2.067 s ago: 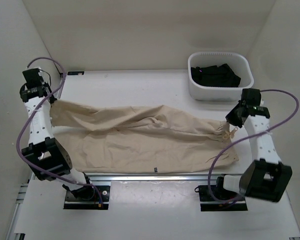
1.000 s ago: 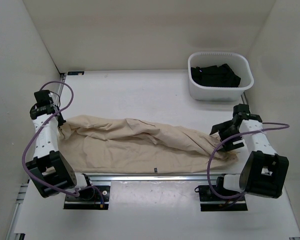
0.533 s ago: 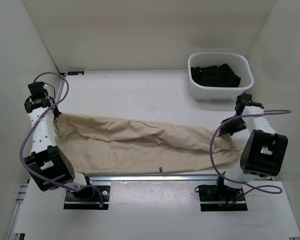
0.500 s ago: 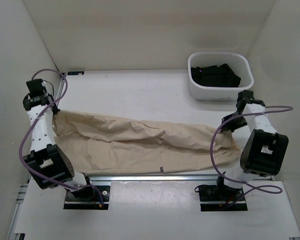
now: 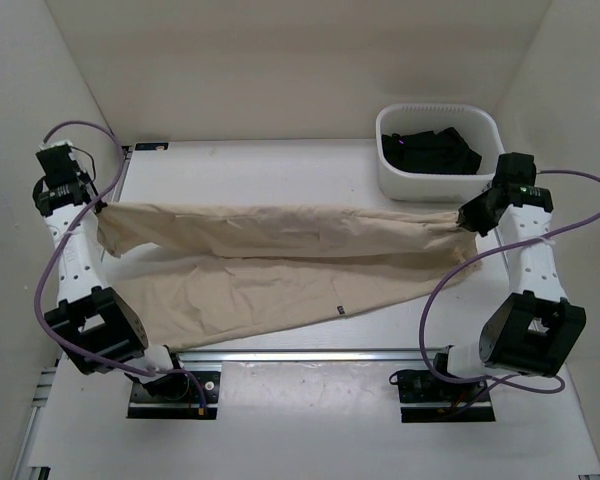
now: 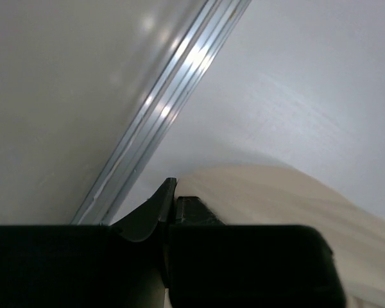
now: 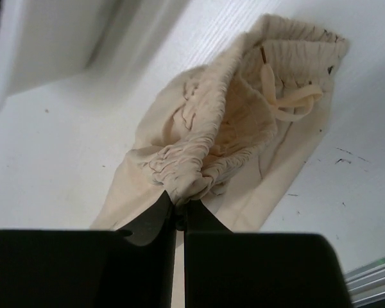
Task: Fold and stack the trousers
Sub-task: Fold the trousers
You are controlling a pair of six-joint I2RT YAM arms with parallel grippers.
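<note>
I have the trousers [image 5: 280, 250] stretched out in a long band across the table [image 5: 280, 170], one end in each arm. The right gripper [image 5: 466, 218] sits just beside the basket [image 5: 435, 190], at its near right corner. On the right wrist camera its jaws are clenched together on a bunched fold of the gathered waistband [image 7: 199, 170]. The right gripper [image 7: 178, 205] pinches the trousers [image 7: 244, 128] at that fold, and the rest of the waist opening falls away below it. The drawstring [image 7: 289, 106] lies loose across the inside of the opening.

The left gripper [image 5: 96, 208] is well apart from the basket, on the far left of the table, level with the basket's near wall. On the left wrist camera the left gripper [image 6: 173, 192] has its jaws pressed tight with no gap. The trousers [image 6: 276, 199] come out right beside the tips, so I read it as grasping the leg end, though the pinch itself is hidden by the fingers.

The upper edge of the trousers runs nearly straight from the basket's near wall over to the left gripper. The lower leg sags away from the basket and lies wrinkled on the table, reaching close to the rail [image 5: 310, 353] on the left. A black garment [image 5: 430, 152] lies inside the basket.
</note>
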